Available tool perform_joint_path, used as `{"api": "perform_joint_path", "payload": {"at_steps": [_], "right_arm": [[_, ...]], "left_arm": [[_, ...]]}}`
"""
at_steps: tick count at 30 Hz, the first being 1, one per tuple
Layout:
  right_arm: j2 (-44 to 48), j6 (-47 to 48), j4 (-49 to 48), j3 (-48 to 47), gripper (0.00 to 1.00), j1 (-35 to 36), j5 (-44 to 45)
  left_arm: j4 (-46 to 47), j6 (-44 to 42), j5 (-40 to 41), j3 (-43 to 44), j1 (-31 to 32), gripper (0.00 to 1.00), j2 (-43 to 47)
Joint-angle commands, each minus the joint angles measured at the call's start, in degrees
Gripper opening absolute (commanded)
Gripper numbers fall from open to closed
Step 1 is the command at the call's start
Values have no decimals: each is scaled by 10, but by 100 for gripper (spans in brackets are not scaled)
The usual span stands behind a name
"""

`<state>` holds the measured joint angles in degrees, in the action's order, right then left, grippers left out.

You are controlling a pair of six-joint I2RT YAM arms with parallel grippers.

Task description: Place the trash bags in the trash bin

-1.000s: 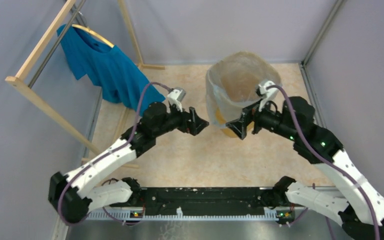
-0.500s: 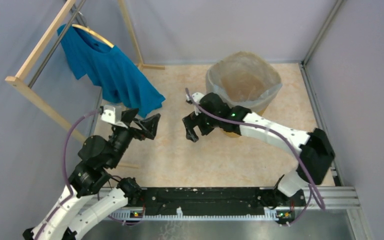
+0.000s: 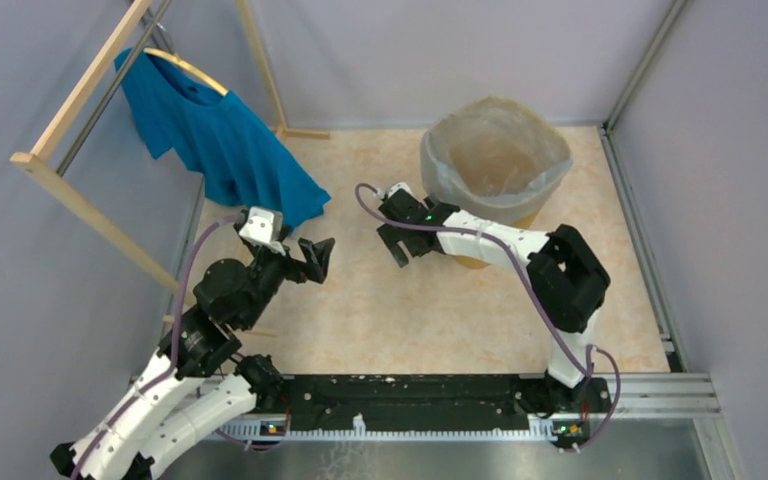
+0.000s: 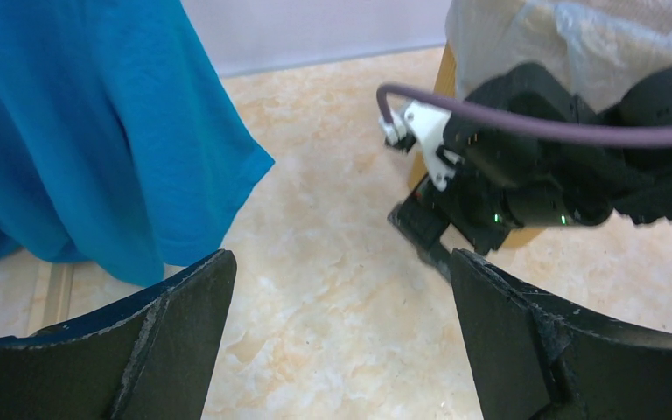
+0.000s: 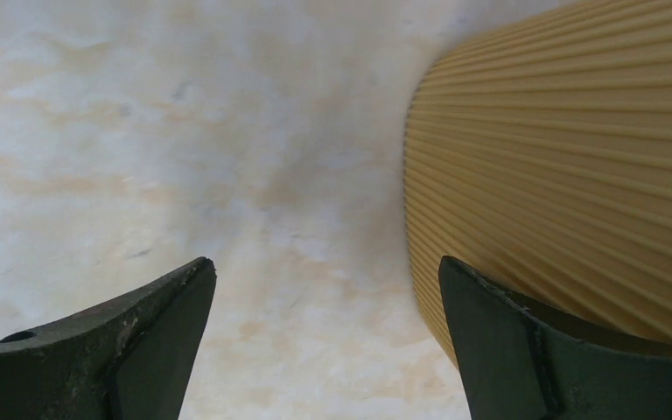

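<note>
The yellow-orange trash bin [image 3: 470,262] stands at the back right of the floor. The pale translucent trash bag [image 3: 440,172] is spread over its rim and lines the inside. My left gripper [image 3: 315,258] is open and empty, high over the floor, well left of the bin. My right gripper [image 3: 397,250] is open and empty, just left of the bin's foot. The right wrist view shows the bin's ribbed wall [image 5: 569,157] beside the open gripper [image 5: 328,289]. The left wrist view shows the open gripper [image 4: 341,297], the right gripper [image 4: 429,232], the bin [image 4: 444,79] and the bag [image 4: 577,44].
A bright blue T-shirt [image 3: 220,140] hangs from a wooden rack [image 3: 70,110] at the back left, and it also shows in the left wrist view [image 4: 96,131]. Grey walls close in the floor on three sides. The arm bases' rail [image 3: 410,395] runs along the near edge.
Both grippers have left the bin's rim. The left arm pulled back to the left near the T-shirt. The right arm folded back, its gripper now low beside the bin.
</note>
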<state>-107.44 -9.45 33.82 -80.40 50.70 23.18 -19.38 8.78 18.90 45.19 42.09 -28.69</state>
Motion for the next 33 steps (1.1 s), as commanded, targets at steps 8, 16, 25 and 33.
{"api": "perform_joint_path", "payload": {"at_steps": [8,16,25,33], "right_arm": [[-28,67,-68,-45,99,-157,66],[-98,92,-92,-124,99,-273,59],[-186,151,-125,-233,99,-341,51],[-241,166,-68,-365,99,-341,0]], "left_arm": [[22,-21,-45,-2,1,99,-22],[20,-16,-62,-6,1,99,-17],[22,-19,-83,-8,1,99,-18],[23,-23,-80,-10,1,99,-26]]}}
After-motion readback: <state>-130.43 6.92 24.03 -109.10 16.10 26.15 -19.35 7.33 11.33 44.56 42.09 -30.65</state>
